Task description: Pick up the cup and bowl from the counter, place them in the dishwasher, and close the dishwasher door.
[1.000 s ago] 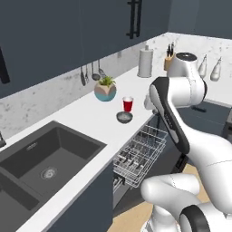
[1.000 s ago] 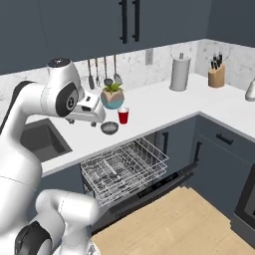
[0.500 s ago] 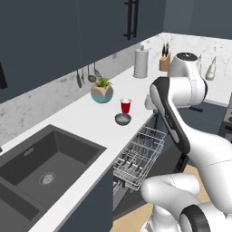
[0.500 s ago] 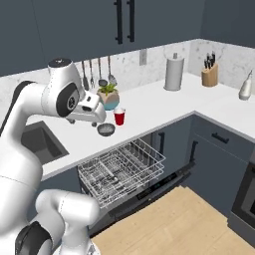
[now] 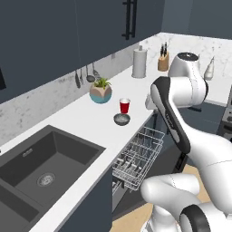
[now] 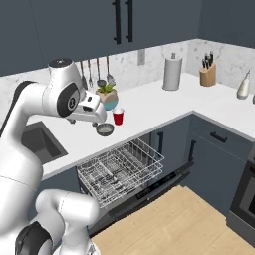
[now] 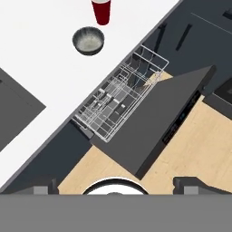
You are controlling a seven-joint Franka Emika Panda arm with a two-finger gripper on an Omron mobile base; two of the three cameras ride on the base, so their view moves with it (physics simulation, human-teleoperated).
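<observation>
Views slid right with the base; claw (image 7: 116,183), grip unclear, hangs above bowl (image 7: 88,40).

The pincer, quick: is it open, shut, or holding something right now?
Pincer: open, holding nothing. The cup and bowl sit on the counter, untouched.

You have the cup (image 5: 124,105) and the bowl (image 5: 121,119) just beside each other on the counter (image 5: 77,136), the bowl nearer the front edge. Behind them stands a plant pot (image 5: 101,93) by the wall. Below that edge the dishwasher door (image 7: 154,118) lies dropped open with the rack (image 6: 119,169) pulled out over it, apparently holding nothing. The sink (image 5: 36,165) sits well to the left.
</observation>
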